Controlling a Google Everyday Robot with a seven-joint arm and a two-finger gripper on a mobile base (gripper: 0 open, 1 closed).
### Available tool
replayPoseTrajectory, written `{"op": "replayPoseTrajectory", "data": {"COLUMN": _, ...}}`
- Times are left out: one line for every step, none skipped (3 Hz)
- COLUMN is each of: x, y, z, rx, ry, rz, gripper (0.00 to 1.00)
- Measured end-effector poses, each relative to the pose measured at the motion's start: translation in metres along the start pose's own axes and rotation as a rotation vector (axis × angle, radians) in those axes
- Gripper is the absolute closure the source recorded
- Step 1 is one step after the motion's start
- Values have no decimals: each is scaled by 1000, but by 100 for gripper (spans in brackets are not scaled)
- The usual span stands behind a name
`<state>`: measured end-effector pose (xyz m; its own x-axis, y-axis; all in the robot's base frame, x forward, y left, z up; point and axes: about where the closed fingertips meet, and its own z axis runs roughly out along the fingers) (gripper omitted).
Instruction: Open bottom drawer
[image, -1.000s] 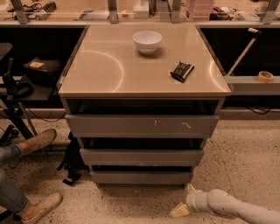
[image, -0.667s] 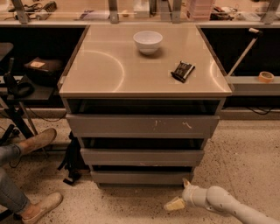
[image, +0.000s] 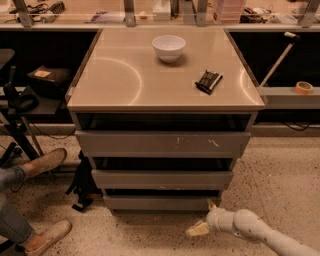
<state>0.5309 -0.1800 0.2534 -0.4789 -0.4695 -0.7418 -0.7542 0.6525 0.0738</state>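
The bottom drawer (image: 160, 202) is the lowest of three grey handleless fronts in the cabinet, plain and unmarked. Its front sits about flush under the middle drawer (image: 162, 178), and its inside is hidden. The top drawer (image: 162, 143) is taller and has white scratch marks. My gripper (image: 204, 217) is low over the floor at the cabinet's front right corner, just below and right of the bottom drawer's right end. Its fingers are spread: one fingertip (image: 197, 230) points left along the floor and the other reaches up near the drawer's lower right corner. It holds nothing.
On the cabinet top stand a white bowl (image: 169, 47) and a dark snack packet (image: 208, 81). A person's legs and shoes (image: 42, 162) are on the floor at the left, next to a black bag (image: 80, 187). Shelves flank the cabinet on both sides.
My gripper has moved a little left, low over the floor near the bottom drawer's right end. The drawers have not moved.
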Motion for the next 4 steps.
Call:
{"op": "replayPoseTrajectory", "data": {"x": 3, "y": 1, "z": 26, "rx": 22, "ry": 24, "rz": -7, "gripper": 0}}
{"op": "replayPoseTrajectory", "data": {"x": 0, "y": 16, "z": 71, "rx": 38, "ry": 93, "rz": -66, "gripper": 0}}
{"op": "replayPoseTrajectory", "data": {"x": -21, "y": 17, "z": 99, "rx": 58, "ry": 85, "rz": -124, "gripper": 0}}
{"op": "replayPoseTrajectory", "data": {"x": -16, "y": 14, "z": 98, "rx": 59, "ry": 81, "rz": -112, "gripper": 0}}
